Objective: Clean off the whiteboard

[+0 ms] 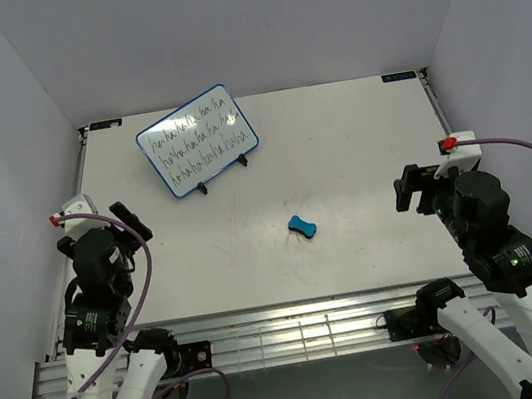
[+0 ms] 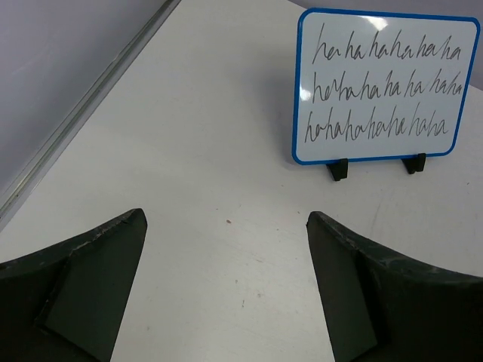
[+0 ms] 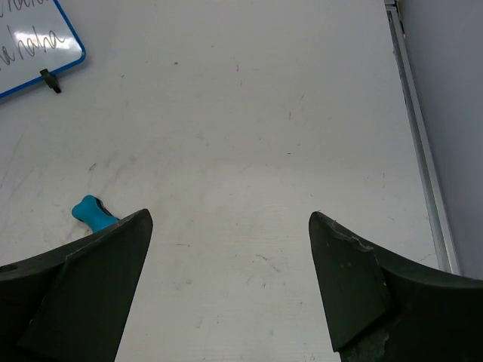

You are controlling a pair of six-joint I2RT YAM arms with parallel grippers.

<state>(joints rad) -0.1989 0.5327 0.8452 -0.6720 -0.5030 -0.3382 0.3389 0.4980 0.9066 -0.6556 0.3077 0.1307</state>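
From the top external view, the small rectangular blue-framed whiteboard (image 1: 198,139) is standing tilted back on two black feet (image 1: 202,188) near the far left corner of the white worktop (image 1: 357,134), and three rows of black scribbled writing are covering its face. A small blue bone-shaped eraser (image 1: 302,226) is lying flat near the middle of the worktop, well apart from the whiteboard. The left tool (image 1: 128,221) is hanging over the left edge and the right tool (image 1: 408,189) over the right side, both clear of everything.

In the left wrist view, the left tool (image 2: 226,222) is holding its two dark fingers (image 2: 90,286) wide apart with nothing between them. The whiteboard (image 2: 381,90) is facing the camera at upper right, its feet (image 2: 339,170) resting on the worktop (image 2: 189,151).

In the right wrist view, the right tool (image 3: 230,219) is likewise gaping, gripping nothing. The eraser (image 3: 92,213) is peeking out just beyond the left finger (image 3: 83,294), and a corner of the whiteboard (image 3: 38,38) is showing at upper left.
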